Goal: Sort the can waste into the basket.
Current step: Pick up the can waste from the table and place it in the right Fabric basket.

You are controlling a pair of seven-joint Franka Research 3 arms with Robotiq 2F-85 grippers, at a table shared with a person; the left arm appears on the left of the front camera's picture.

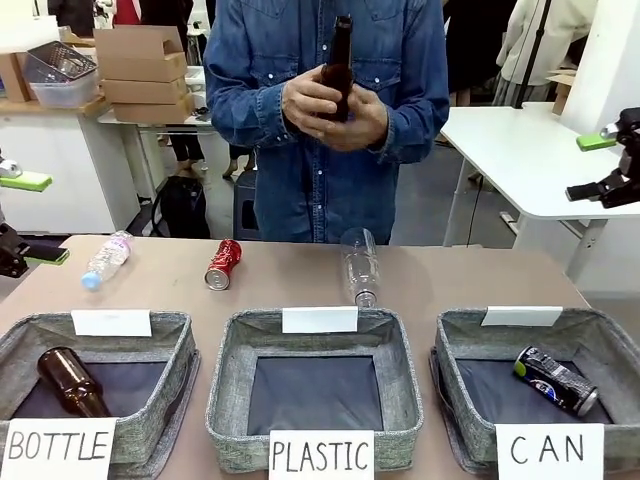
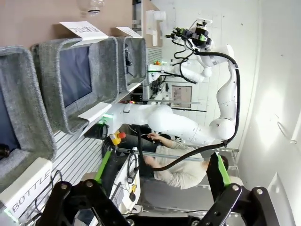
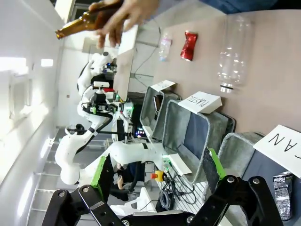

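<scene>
Front view, red can: dented red metal drink can (image 1: 222, 264) lies on its side on the brown table (image 1: 480, 275), between a small clear plastic bottle (image 1: 106, 258) and a larger clear plastic bottle (image 1: 360, 265)
Dark can: black-blue metal can (image 1: 556, 380) with white markings lies inside the grey woven-fabric basket (image 1: 595, 335) signed "CAN", on its dark floor
Left claw: left gripper (image 1: 30, 220) off the table's left side, fingers spread wide, empty
Right claw: right gripper (image 1: 597, 165) raised at the right, fingers apart, empty
Person: hands (image 1: 330, 110) hold a brown glass bottle (image 1: 341, 60) upright at chest height
</scene>
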